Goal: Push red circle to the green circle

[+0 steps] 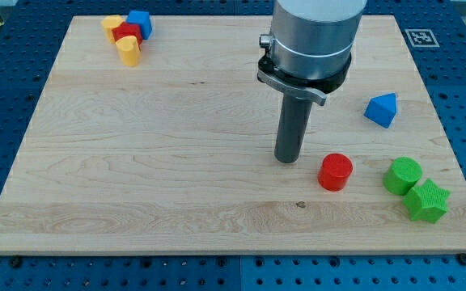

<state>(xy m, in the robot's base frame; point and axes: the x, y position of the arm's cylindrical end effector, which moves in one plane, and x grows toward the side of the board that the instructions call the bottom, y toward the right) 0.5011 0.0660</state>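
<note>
The red circle [335,171] stands on the wooden board toward the view's lower right. The green circle [401,175] stands to its right, with a gap of about one block width between them. My tip [287,159] rests on the board just left of the red circle and slightly above it in the view, a short gap away, not touching it.
A green star [426,201] touches the green circle at its lower right. A blue triangular block [381,109] lies above the green circle. A cluster at the view's top left holds a red block [125,33], two yellow blocks [128,51] and a blue block [140,22]. The board's right edge [459,174] is near the green blocks.
</note>
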